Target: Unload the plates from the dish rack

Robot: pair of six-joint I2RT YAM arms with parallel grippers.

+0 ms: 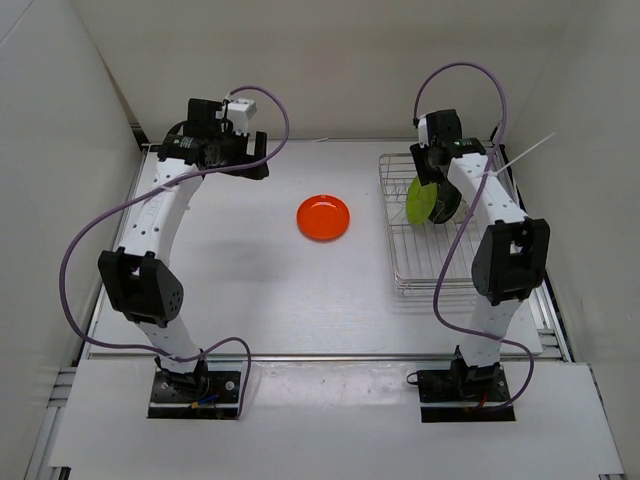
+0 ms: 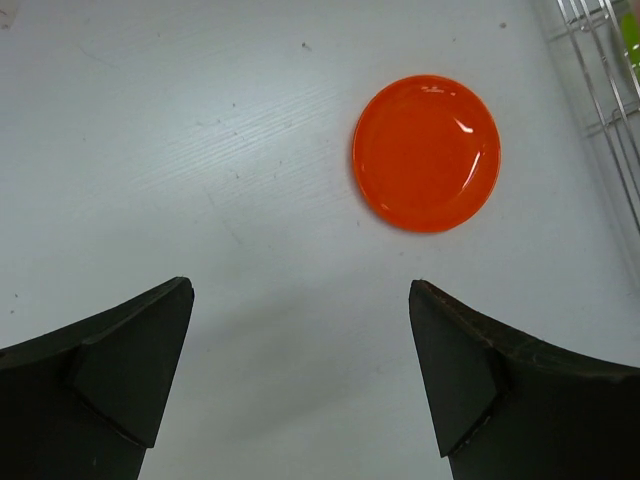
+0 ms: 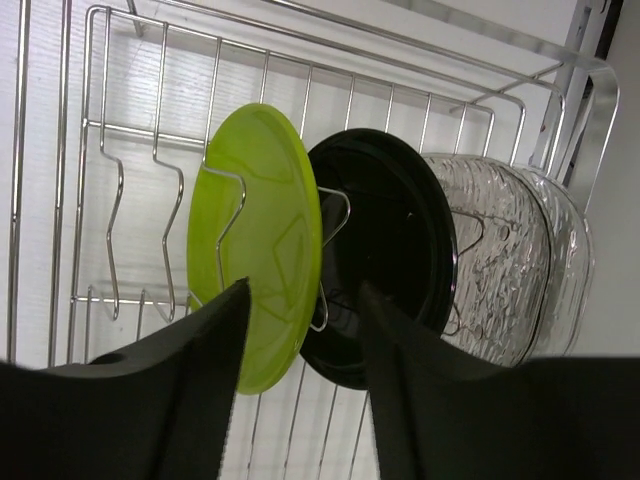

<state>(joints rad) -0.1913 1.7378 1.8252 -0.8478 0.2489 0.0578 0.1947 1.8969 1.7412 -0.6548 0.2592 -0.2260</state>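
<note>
1. Along the right edge of the white surface (image 1: 240, 290), reaching toward the far right corner: the dish rack (image 1: 425, 270), silver wire.
2. Out of the rack, flat and face up on the surface: the orange plate (image 1: 323, 217). Lies about midway between the left and right edges, a little nearer the far edge, well apart from the rack's left side.
3. On edge in the rack, at the left of the row in the right wrist view: the yellow-green plate (image 3: 255, 250).
4. Just beside it, partly covered by it, also on edge: the black plate (image 3: 400, 250).
5. Next along the row, past the black one: the clear plate (image 3: 495, 260). Shows a second clear outline beyond; cannot tell whether that is another plate.
6. Above the surface near the far left corner: the left gripper (image 2: 300, 290), jaws spread wide, holding nothing. Looks down on bare surface, with the orange plate ahead and right of the gap.
7. Over the rack: the right gripper (image 3: 303, 290), jaws parted by a narrow gap, at the near rim of the yellow-green plate. Cannot tell whether either finger touches it.
</note>
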